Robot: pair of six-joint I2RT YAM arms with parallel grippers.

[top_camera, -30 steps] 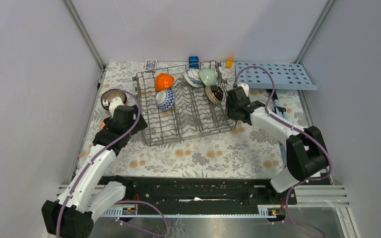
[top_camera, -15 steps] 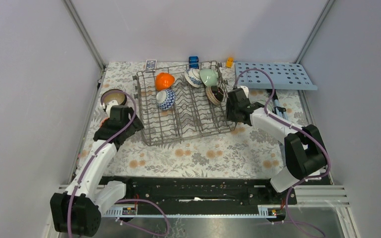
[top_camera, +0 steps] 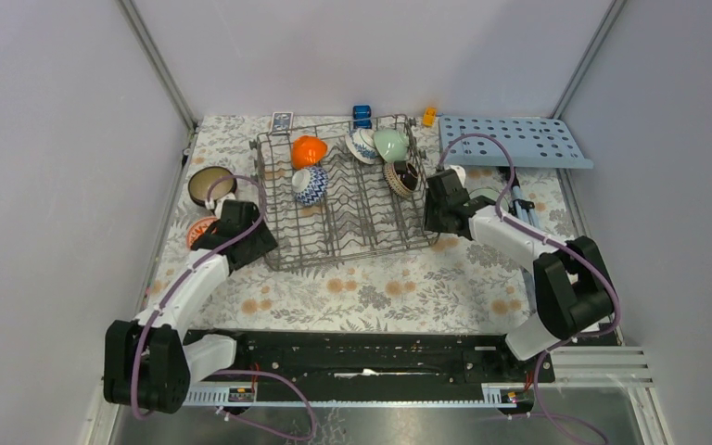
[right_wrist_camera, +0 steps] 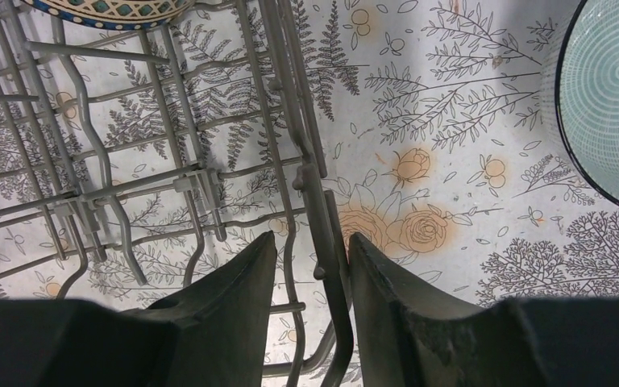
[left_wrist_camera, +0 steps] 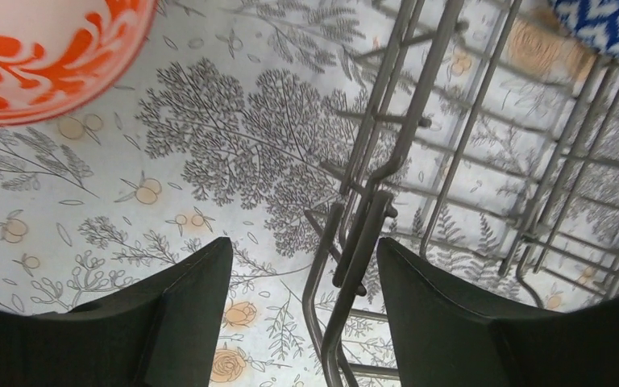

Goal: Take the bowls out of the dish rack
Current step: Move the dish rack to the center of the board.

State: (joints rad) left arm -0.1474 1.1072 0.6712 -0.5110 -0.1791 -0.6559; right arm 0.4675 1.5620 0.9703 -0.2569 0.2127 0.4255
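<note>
In the left wrist view the red-and-white bowl [left_wrist_camera: 40, 48] was cut off by the top left corner, and the blue-and-white bowl [left_wrist_camera: 612, 20] by the top right corner. From above, the left arm [top_camera: 195, 283] hid part of that red-and-white bowl. The right wrist view lost much of a pale ringed bowl [right_wrist_camera: 612, 105] past its right edge, and showed only a sliver of a patterned bowl [right_wrist_camera: 113, 6] at the top. Whether the right gripper [right_wrist_camera: 313, 266] touched the dish rack [right_wrist_camera: 290, 121] wire between its fingers could not be told. The small blue object [top_camera: 362, 114] and small orange object [top_camera: 428, 116] behind the rack were too small to identify

The left white arm [top_camera: 185, 292] and right white arm [top_camera: 510, 234] reach toward the far side, wrists tipped down. The black left gripper [left_wrist_camera: 302, 314] has its jaws wide apart, and the black right gripper [right_wrist_camera: 310, 302] has them narrowly parted.
</note>
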